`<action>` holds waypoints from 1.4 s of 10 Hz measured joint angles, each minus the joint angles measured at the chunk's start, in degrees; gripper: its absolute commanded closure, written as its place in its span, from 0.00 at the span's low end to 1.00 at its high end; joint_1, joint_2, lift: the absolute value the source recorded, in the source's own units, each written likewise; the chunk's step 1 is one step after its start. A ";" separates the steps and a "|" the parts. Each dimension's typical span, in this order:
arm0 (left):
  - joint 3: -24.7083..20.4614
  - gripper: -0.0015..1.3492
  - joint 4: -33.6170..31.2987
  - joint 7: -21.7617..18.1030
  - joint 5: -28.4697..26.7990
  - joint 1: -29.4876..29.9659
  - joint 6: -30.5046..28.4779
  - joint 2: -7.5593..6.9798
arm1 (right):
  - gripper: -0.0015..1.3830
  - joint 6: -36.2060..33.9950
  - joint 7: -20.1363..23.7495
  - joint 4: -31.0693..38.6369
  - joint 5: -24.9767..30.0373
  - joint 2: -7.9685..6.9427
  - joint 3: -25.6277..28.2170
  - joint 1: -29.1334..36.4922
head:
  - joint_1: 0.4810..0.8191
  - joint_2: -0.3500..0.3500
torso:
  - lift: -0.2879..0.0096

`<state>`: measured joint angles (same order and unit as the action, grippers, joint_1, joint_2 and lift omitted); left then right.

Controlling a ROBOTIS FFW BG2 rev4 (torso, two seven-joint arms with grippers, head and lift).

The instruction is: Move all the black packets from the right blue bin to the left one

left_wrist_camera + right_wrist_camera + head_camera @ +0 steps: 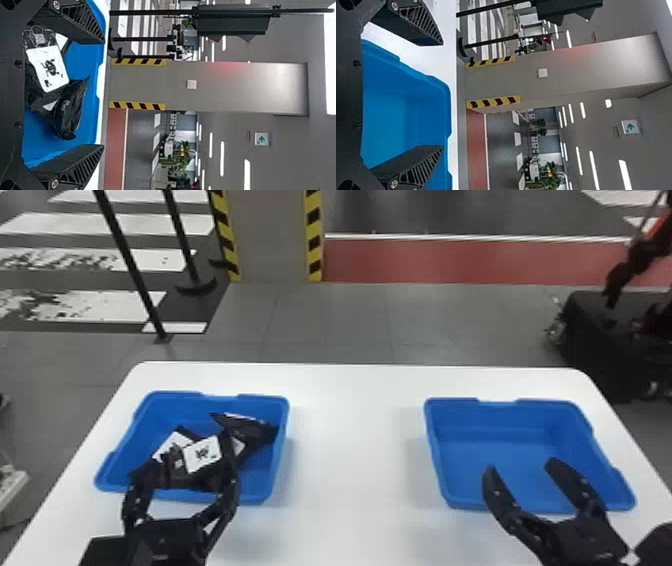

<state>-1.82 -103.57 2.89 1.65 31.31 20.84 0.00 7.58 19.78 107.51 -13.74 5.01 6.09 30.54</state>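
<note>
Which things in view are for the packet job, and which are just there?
Job:
- black packets, in left bin
- left blue bin
- right blue bin
- left gripper, over left bin
- right gripper, over right bin

Just there:
- black posts
- grey pillar, striped edges
- dark boxy object on floor
- green-and-white sign
</note>
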 measured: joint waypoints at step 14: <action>0.33 0.07 0.00 -0.01 0.82 -0.05 0.92 0.00 | 0.07 0.15 -0.90 0.16 -0.05 -0.57 -0.02 0.68 | 0.63 0.54 | 0.60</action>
<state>-1.49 -103.57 2.88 2.47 31.26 21.76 0.00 7.73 18.88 107.67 -13.80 4.44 6.06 31.22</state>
